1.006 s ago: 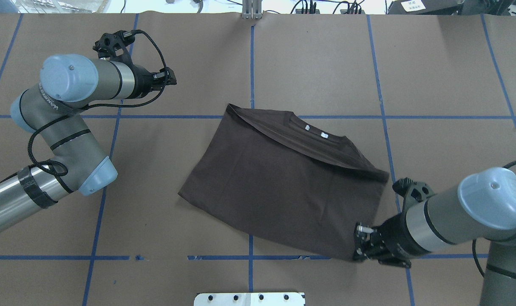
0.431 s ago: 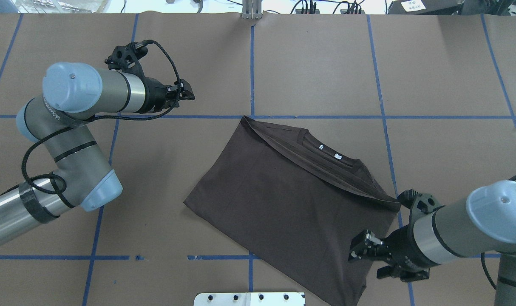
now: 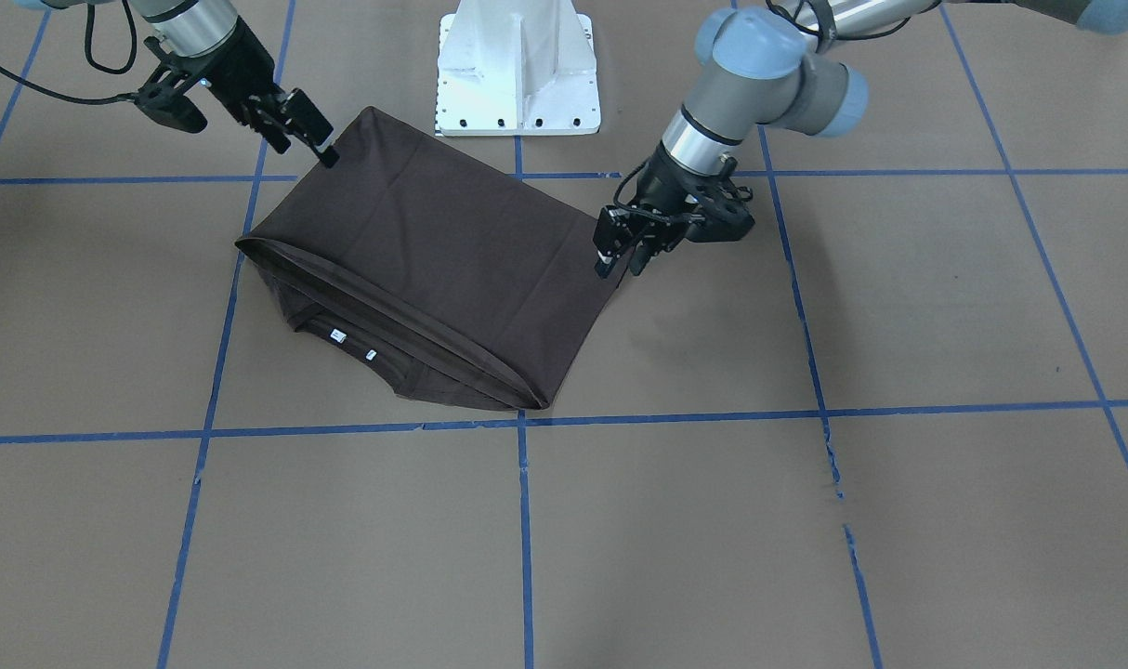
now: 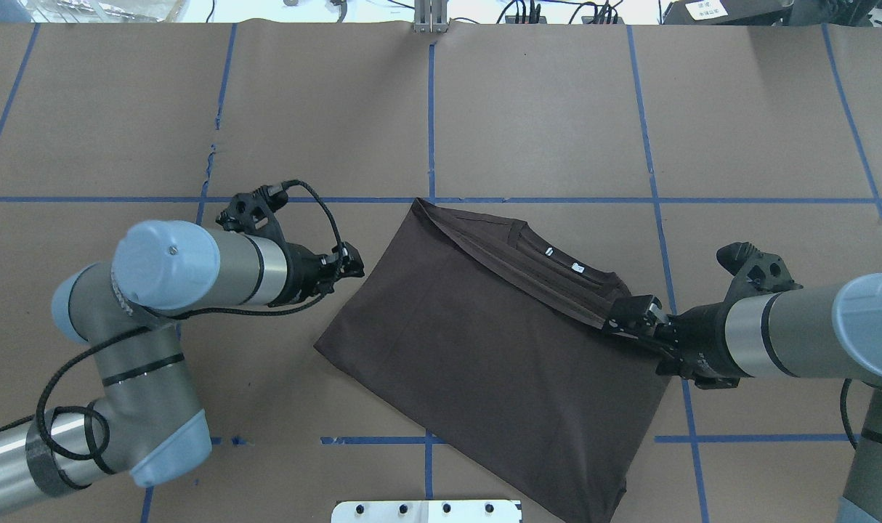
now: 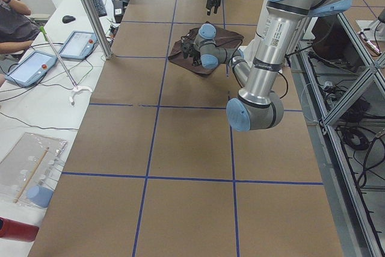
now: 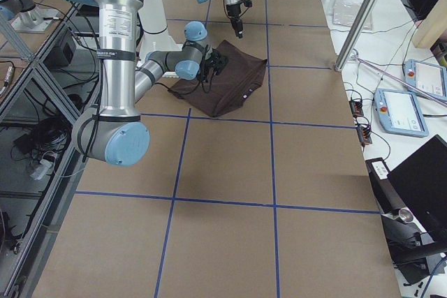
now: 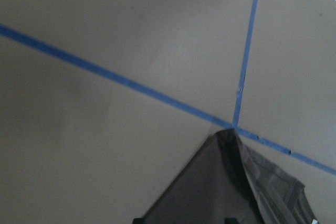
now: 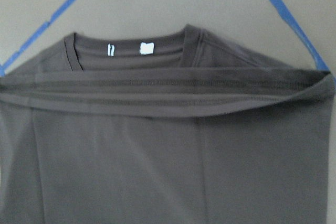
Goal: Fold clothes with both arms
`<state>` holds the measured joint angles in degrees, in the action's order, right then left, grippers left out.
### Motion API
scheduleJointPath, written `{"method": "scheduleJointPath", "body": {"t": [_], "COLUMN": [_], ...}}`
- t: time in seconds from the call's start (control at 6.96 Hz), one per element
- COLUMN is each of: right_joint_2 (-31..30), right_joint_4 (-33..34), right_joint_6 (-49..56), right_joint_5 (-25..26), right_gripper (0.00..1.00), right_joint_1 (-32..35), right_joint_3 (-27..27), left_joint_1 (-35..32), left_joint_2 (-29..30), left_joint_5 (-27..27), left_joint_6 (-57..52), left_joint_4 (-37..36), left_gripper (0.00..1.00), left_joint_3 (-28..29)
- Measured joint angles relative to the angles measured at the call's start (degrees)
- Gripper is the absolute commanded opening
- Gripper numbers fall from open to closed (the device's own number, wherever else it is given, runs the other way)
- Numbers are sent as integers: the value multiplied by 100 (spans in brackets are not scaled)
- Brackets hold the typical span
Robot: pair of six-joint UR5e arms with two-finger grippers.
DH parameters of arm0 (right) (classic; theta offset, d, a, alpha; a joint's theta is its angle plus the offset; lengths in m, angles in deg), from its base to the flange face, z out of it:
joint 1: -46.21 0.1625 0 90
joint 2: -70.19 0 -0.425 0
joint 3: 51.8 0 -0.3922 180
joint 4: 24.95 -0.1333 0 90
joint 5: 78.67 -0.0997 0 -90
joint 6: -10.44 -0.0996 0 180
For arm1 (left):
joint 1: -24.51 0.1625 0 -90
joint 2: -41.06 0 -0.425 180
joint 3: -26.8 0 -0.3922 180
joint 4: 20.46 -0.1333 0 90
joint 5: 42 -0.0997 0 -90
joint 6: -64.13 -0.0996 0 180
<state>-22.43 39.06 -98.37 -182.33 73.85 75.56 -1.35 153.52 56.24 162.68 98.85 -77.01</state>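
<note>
The dark grey-brown T-shirt (image 4: 484, 363) lies folded flat on the table, the hem laid over the chest just below the collar and its white tags (image 4: 561, 259). It also shows in the front view (image 3: 434, 242) and fills the right wrist view (image 8: 168, 156). My left gripper (image 4: 350, 265) is open and empty just off the shirt's left edge, also visible in the front view (image 3: 617, 263). The shirt's corner (image 7: 247, 192) shows in the left wrist view. My right gripper (image 4: 633, 314) is open and empty over the right end of the folded hem; the front view (image 3: 308, 139) shows it too.
The white pedestal base (image 3: 518, 65) stands at the robot's side of the table, close to the shirt's near corner (image 4: 601, 508). Blue tape lines (image 4: 430, 109) divide the brown tabletop. Tablets (image 5: 30, 67) and a seated person (image 5: 12, 16) are beyond the far edge.
The shirt slid toward the robot, then lay still. My right gripper let go of the near right corner and moved up to the hem fold's right end. My left arm swung down to the shirt's left edge.
</note>
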Motion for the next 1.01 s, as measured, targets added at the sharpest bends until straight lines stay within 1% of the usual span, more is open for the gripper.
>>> {"method": "scheduleJointPath", "body": {"t": [0.29, 0.86, 1.01], "right_joint_2": [106, 134, 137], "right_joint_4": [20, 32, 30], "right_joint_6": [6, -14, -19], "right_joint_5": [191, 231, 232], "right_gripper": [100, 100, 100], "right_joint_1": [135, 153, 153], "right_joint_3": [-176, -226, -221], "left_joint_1": [459, 623, 626], "left_joint_2": [-281, -377, -367], "left_joint_5": [-324, -428, -429], "left_joint_6": [227, 287, 288], "left_joint_4": [-272, -419, -555], "left_gripper": [62, 61, 49], "left_joint_3": [-63, -58, -83]}}
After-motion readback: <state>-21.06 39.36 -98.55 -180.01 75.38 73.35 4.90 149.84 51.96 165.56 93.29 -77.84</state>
